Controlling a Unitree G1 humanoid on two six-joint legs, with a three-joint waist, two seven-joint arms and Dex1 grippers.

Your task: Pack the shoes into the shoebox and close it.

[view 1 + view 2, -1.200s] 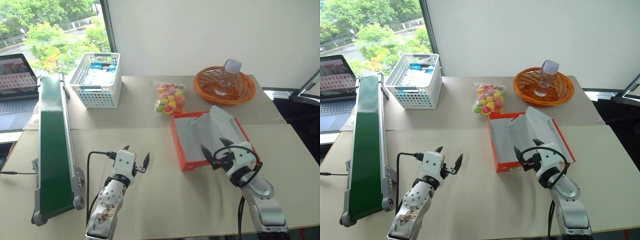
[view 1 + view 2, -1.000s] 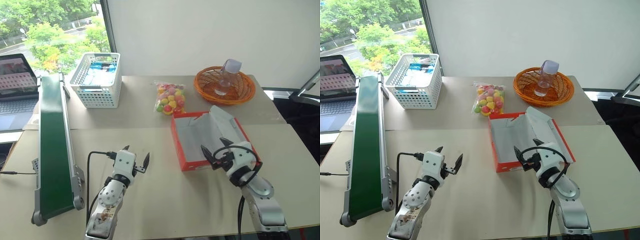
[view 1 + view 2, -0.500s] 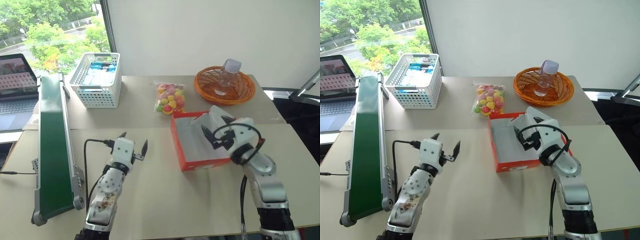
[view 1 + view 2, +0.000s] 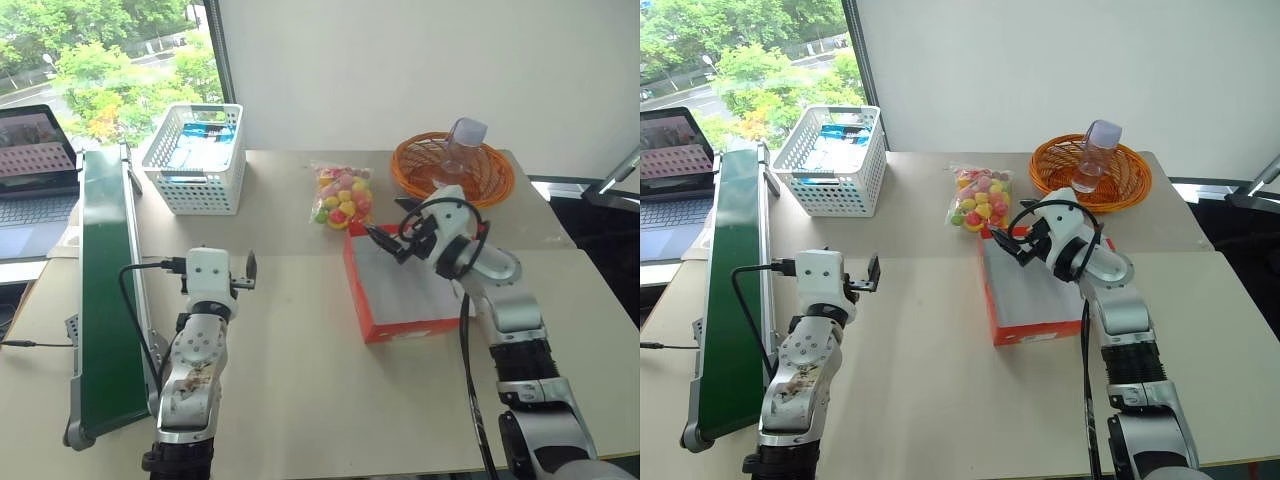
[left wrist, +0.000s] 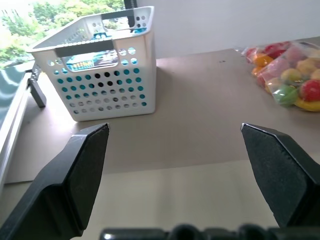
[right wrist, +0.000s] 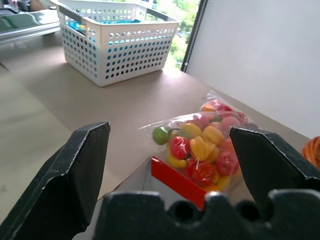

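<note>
Shoebox: red-orange, lies open on the worktop right of centre; pale grey-white inside faces up; no shoes seen in it.
Shoebox lid: mostly hidden behind the right arm; how far it stands up cannot be told.
Right claw: raised over the far left corner of the shoebox, pointing towards the toy fruit bag; black fingers spread wide, nothing between them.
Right wrist view: red box edge just below the claw, the toy fruit bag beyond it.
Left claw: lifted above the worktop near the conveyor, pointing roughly level towards the far side; fingers spread wide, holding nothing.
Left wrist view: bare worktop between the fingers, white basket ahead and off to one side.
Toy fruit bag: clear bag of small toy fruits and vegetables, red, yellow, green and pink; lies on the worktop just beyond the shoebox's far left corner, apart from it.
White basket: perforated plastic, far left part of the worktop; blue packaging inside.
Orange basket: round wicker, far right of the worktop; clear bottle with a lilac cap stands tilted in it.
Conveyor: green belt in a metal frame, runs along the left edge of the worktop.
Laptop: open, lit screen, beyond the conveyor at far left.
</note>
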